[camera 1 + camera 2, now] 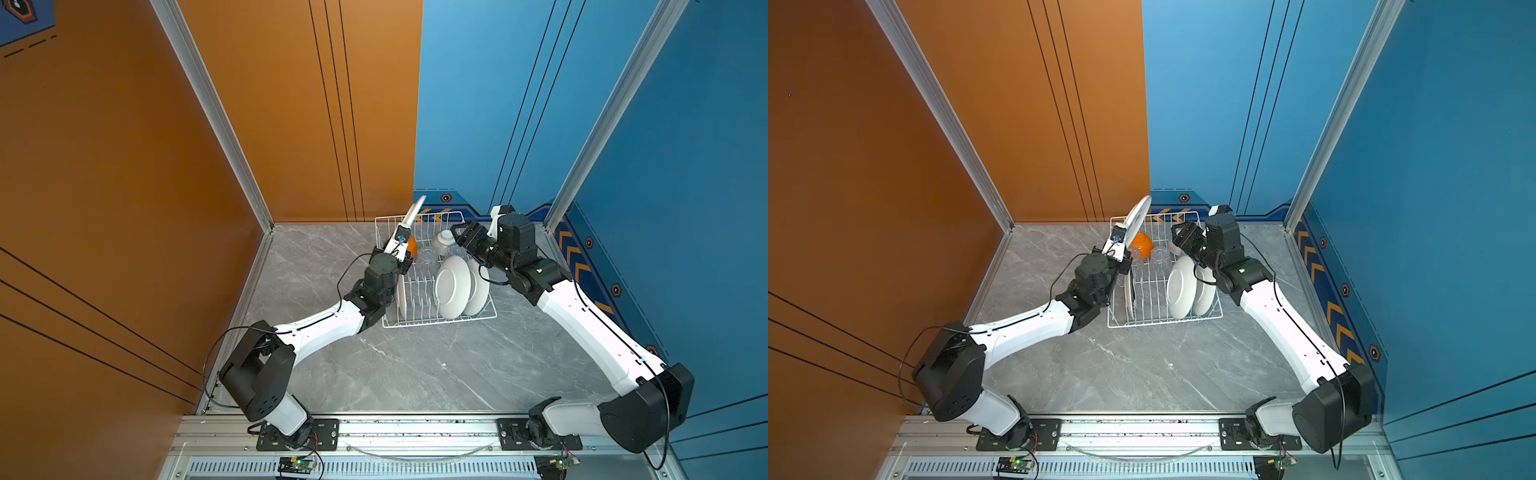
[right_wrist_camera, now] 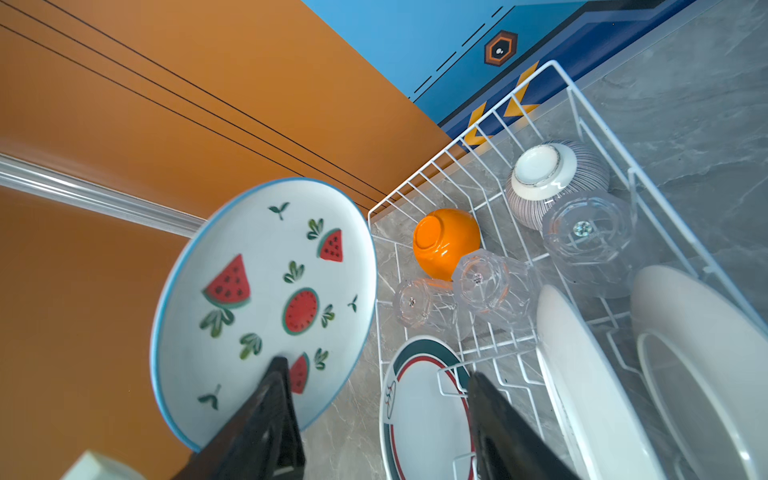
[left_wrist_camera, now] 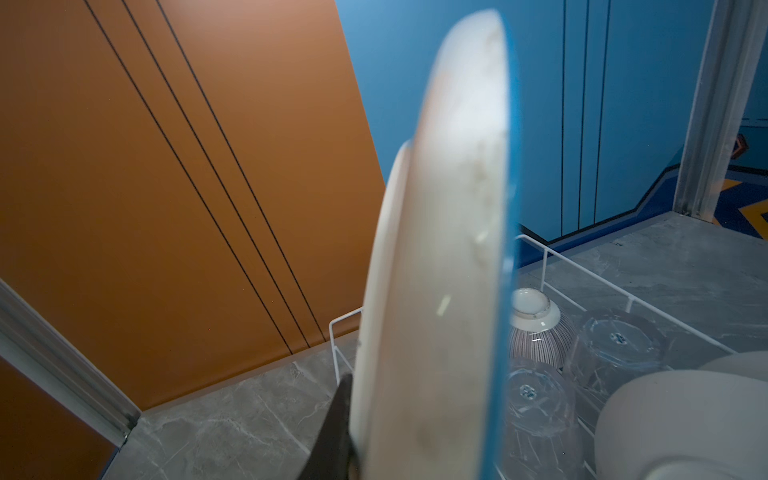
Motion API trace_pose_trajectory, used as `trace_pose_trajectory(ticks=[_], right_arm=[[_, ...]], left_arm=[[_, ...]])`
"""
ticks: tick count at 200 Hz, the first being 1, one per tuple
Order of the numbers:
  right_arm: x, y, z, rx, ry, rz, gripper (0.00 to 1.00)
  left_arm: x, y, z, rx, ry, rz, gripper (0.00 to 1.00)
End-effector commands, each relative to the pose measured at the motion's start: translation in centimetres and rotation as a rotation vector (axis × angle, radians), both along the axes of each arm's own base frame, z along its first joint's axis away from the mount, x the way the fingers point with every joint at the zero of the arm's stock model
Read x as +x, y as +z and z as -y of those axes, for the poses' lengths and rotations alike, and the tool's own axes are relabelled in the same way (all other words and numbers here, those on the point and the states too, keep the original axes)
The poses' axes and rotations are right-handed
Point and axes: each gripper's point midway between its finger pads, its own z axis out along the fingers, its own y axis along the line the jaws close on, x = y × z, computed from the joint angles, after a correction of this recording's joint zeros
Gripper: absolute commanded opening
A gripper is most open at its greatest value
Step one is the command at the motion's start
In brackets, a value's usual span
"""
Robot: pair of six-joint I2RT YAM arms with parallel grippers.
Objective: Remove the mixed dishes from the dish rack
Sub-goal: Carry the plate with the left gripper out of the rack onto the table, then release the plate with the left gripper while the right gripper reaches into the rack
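Above the far left corner of the dish rack [image 1: 440,321], a watermelon-patterned plate [image 2: 266,299] with a blue edge is held on edge and tilted by the left gripper [image 1: 1119,243], whose jaws are pinched narrowly on the plate's lower rim. The plate appears to be lifted above the wire wall. Over the far right part of the rack the right gripper [image 2: 376,370] is poised with its jaws wide and nothing between them. No dish is seen on the grey marble tabletop [image 1: 415,374] outside the rack, so the unloading is judged to be at its start: one plate is raised but not yet set down. To be taken out are an upturned orange bowl [image 2: 446,243], an upturned striped bowl [image 2: 557,178], three upturned clear glasses [image 2: 490,286], a plate with a green and red rim [image 2: 424,411] at the left side, and two plain white plates [image 1: 453,286] standing at the near right. The grip itself is largely hidden: in the left wrist view only one dark finger [image 3: 336,424] is shown beside the blurred plate. The rimmed plate's emblem is cut off at its edge, and in both top views the glasses are hard to tell apart.
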Motion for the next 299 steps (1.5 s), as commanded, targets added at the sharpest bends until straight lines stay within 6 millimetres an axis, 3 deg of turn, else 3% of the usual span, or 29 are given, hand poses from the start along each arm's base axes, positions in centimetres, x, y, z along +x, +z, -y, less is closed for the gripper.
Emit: trace_pose_trajectory(ticks=[1,36,40,71,120,137,163,204,263,282,299], right_arm=[[-1.1,-0.5,0.8,-0.058,0.017,0.028,0.7],[-2.1,-2.1,1.6,-0.114,0.014,0.02,0.7],[-2.2,-2.2,1.7,-0.12,0.016,0.022,0.7],[-2.9,-2.5,1.5,-0.193,0.046,0.034,0.7],[-5.1,-3.3,-0.6,-0.361,0.174,0.062,0.71],[-5.6,-3.9,-1.2,-0.383,0.21,0.057,0.71],[-6.4,-5.2,-1.8,-0.417,0.256,0.038,0.71],[-7.6,-6.3,-1.8,-0.443,0.247,0.016,0.71],[-9.2,-7.7,-4.6,-0.462,0.33,-0.019,0.71],[-9.1,-8.1,-4.7,-0.465,0.315,-0.035,0.7],[-9.9,-8.4,-6.1,-0.469,0.344,-0.036,0.7]], left_arm=[[0.1,4.7,-3.3,-0.275,-0.004,0.023,0.0],[0.4,5.1,-9.7,-0.464,0.047,-0.013,0.0],[0.4,3.9,-10.4,-0.462,0.061,-0.039,0.0],[-0.9,3.3,-14.4,-0.516,0.137,-0.081,0.0],[-4.8,-1.1,-19.7,-0.702,0.256,-0.203,0.0],[-6.5,-2.4,-20.4,-0.712,0.271,-0.245,0.0],[-9.2,-6.0,-20.7,-0.737,0.285,-0.367,0.0],[-13.0,-10.1,-22.2,-0.888,0.3,-0.437,0.0],[-13.3,-14.0,-20.9,-1.121,0.188,-0.56,0.0],[-13.1,-15.3,-21.4,-1.175,0.188,-0.552,0.0],[-12.9,-16.1,-21.5,-1.193,0.183,-0.558,0.0]])
